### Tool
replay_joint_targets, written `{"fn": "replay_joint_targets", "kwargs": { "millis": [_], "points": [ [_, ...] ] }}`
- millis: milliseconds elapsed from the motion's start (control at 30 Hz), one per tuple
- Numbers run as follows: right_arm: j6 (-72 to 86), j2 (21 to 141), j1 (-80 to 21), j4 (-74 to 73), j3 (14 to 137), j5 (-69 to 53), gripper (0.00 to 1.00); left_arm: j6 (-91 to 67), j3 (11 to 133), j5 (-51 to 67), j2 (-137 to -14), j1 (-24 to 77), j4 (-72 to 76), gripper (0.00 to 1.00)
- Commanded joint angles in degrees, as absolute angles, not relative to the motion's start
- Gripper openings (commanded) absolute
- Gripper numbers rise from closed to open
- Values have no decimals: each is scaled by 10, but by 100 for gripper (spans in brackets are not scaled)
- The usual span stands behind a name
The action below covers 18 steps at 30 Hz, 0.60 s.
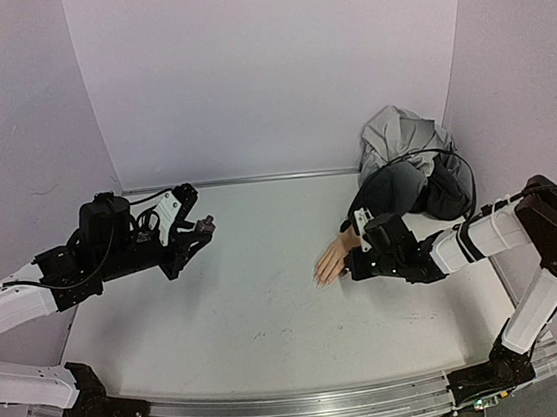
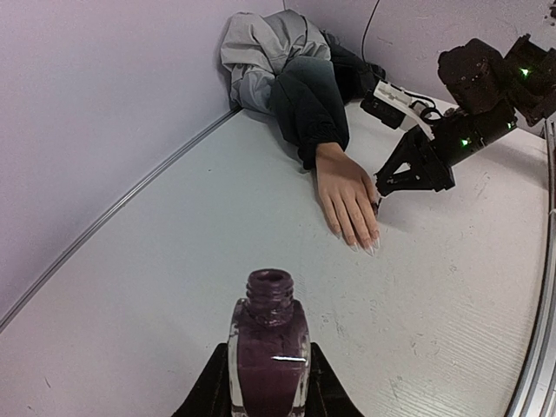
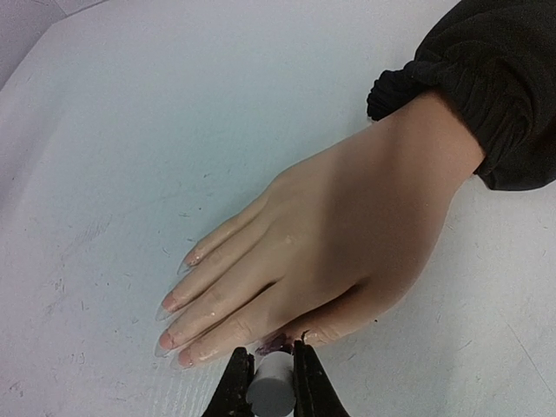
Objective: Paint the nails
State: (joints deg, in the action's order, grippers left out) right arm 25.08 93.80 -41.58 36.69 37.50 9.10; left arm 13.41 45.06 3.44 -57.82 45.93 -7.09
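Note:
A peach mannequin hand (image 3: 339,226) lies palm down on the white table, its wrist in a dark sleeve (image 3: 486,95). Its finger nails (image 3: 167,303) are pale pink with clear tips. A maroon smear shows at the thumb tip (image 3: 280,340). My right gripper (image 3: 271,372) is shut on a white brush cap (image 3: 269,389), its front end at the thumb tip; the brush is hidden. The hand also shows in the top view (image 1: 331,261) beside the right gripper (image 1: 353,260). My left gripper (image 2: 269,382) is shut on an open bottle of maroon polish (image 2: 268,343), held far left of the hand (image 1: 198,228).
A crumpled grey cloth (image 1: 403,132) lies at the back right over the sleeve (image 1: 407,192). Purple backdrop walls enclose the back and sides. A metal rail (image 1: 302,412) runs along the near edge.

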Motion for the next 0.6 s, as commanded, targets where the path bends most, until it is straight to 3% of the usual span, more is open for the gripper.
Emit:
{"fn": "replay_joint_targets", "kwargs": {
  "millis": [0, 567],
  "points": [
    [244, 946, -420, 381, 395, 103, 0, 127, 488, 41, -567, 456, -46, 0],
    [242, 949, -419, 385, 395, 103, 0, 128, 487, 43, -566, 456, -46, 0]
  ]
}}
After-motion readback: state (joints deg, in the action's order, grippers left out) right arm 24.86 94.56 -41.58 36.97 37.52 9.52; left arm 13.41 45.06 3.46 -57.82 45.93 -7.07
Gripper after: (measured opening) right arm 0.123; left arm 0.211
